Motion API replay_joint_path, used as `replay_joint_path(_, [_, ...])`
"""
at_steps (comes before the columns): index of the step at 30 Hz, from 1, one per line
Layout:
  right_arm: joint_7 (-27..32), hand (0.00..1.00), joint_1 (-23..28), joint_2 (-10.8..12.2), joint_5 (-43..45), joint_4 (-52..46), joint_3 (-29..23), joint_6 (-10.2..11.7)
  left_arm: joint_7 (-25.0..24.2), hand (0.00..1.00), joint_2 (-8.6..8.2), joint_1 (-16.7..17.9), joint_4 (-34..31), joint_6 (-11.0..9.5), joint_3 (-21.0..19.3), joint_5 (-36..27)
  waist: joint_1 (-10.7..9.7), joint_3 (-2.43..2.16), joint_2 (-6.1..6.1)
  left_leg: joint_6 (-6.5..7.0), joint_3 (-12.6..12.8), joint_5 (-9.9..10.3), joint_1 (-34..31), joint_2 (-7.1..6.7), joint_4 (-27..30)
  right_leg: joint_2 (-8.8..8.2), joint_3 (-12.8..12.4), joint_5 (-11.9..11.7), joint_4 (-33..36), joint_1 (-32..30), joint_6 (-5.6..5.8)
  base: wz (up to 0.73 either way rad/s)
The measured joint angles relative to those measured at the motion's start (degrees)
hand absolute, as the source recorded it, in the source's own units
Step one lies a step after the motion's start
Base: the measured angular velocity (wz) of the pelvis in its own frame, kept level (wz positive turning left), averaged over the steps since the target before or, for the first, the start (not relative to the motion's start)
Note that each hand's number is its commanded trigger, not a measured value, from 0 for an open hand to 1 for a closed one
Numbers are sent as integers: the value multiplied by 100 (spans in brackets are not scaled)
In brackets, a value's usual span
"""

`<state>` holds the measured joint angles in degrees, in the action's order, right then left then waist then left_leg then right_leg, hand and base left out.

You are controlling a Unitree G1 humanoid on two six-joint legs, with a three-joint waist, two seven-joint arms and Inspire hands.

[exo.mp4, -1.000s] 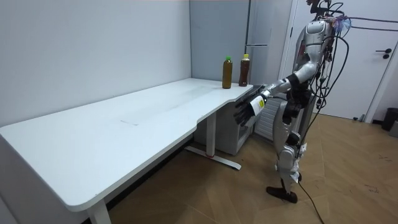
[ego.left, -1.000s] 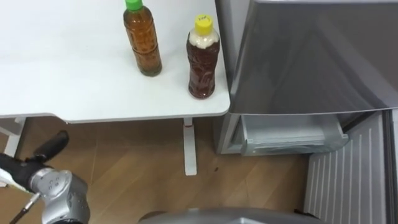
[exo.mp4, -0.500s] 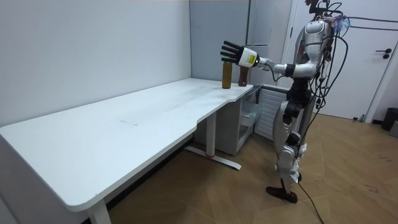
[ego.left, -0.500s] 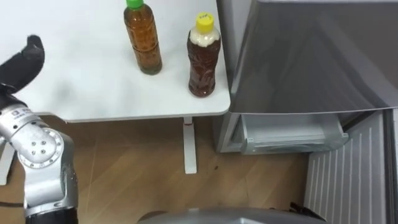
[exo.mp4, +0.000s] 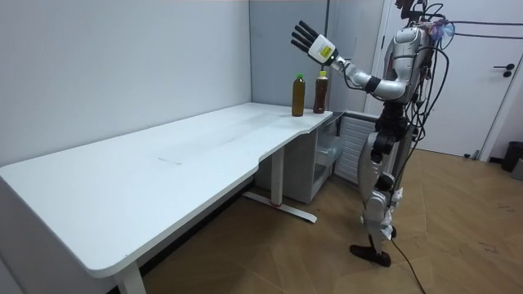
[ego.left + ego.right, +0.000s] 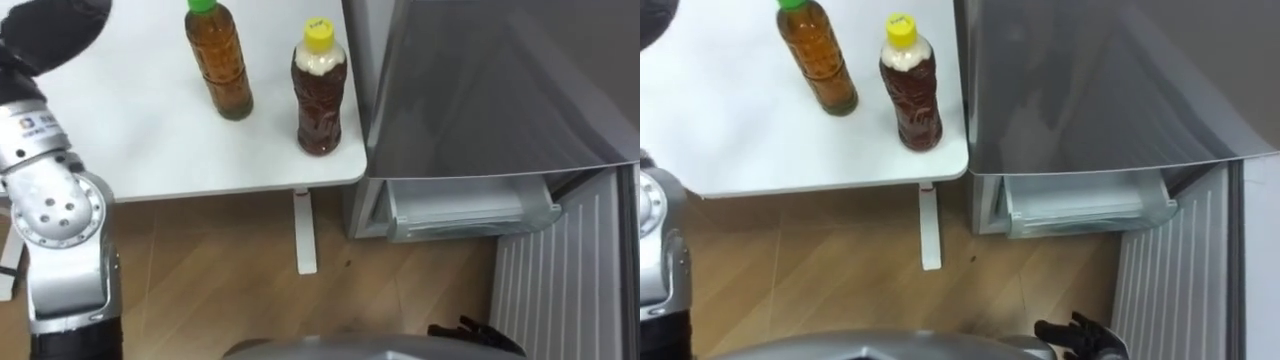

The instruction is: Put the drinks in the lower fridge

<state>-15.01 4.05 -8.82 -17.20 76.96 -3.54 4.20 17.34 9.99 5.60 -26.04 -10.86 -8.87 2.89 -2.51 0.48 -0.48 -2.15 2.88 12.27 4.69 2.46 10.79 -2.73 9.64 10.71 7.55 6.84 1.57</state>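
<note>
Two drinks stand near the right corner of the white table (image 6: 130, 140): a green-capped bottle of amber tea (image 6: 218, 62) and, to its right, a yellow-capped bottle of dark drink (image 6: 320, 90). In the room view they are the green-capped bottle (image 5: 298, 95) and the yellow-capped bottle (image 5: 321, 92). My left hand (image 5: 306, 37) is raised high above the bottles with its fingers spread open and holds nothing. In the left eye view the left hand (image 6: 50, 25) is at the top left, well left of the bottles. I stand in front of the grey fridge (image 6: 490, 80).
Below the fridge's grey upper door the lower drawer (image 6: 465, 210) is pulled out, pale and shallow. A ribbed white panel (image 6: 560, 290) lies at the lower right. A table leg (image 6: 303, 235) stands on the wooden floor beside the fridge.
My left arm has swung up from below the table's edge to high above the bottles, hand still open. The bottles have not moved.
</note>
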Motion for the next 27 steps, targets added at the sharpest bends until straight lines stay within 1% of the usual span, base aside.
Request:
replay_joint_path(2, [-33,0,-54,4,-2,3,7,0,-317,0,0,-52,0,44,165,-11,-17,-1,30,0,2,0,1,0,-1,0,-10,0,10,3,0,-2])
replay_joint_path(5, [-63,0,-87,2,-23,110,2,-3,-843,0,2,-175,0,203,342,-119,-54,-1,44,1,21,-1,23,0,-4,-2,-15,-1,25,8,-1,-4])
replay_joint_path(7, [-67,0,-105,3,-7,105,1,-4,-1230,0,3,-212,0,240,366,-169,-74,3,35,1,24,-1,72,0,-10,-3,-26,-1,31,4,-1,-9])
replay_joint_path(10, [-101,0,-131,3,0,113,0,-15,-1598,0,4,-300,1,335,366,-286,-117,19,10,1,29,-1,83,0,-11,-4,-34,0,38,4,-1,-2])
replay_joint_path(12, [-134,0,-143,3,0,114,-1,-19,-1792,0,4,-300,1,377,364,-334,-139,24,-5,1,35,-1,85,0,-11,-3,-37,0,39,3,0,0])
replay_joint_path(15, [-143,0,-174,3,-1,116,-1,-54,-2019,0,4,-299,14,463,365,-340,-172,22,-13,1,38,-1,88,0,-9,-3,-50,0,42,1,0,0])
replay_joint_path(19, [-143,0,-181,4,-4,119,-2,-55,-2153,0,5,-299,18,529,448,-340,-191,17,-6,1,44,-1,87,0,-8,-2,-99,1,38,-6,2,0])
replay_joint_path(21, [-141,0,-189,4,-2,120,0,-55,-2257,0,5,-299,18,598,484,-341,-192,8,10,1,51,-1,89,0,-8,4,-124,1,34,-7,2,-2])
replay_joint_path(25, [-139,0,-200,2,-10,156,-1,-51,-2388,0,5,-299,18,628,485,-363,-201,-20,61,1,88,-1,101,1,-7,4,-155,1,32,0,2,-3])
replay_joint_path(27, [-138,0,-224,2,-30,206,-2,-50,-2466,0,4,-299,19,649,516,-465,-203,-17,78,1,91,-1,103,1,-7,4,-153,0,31,6,1,0])
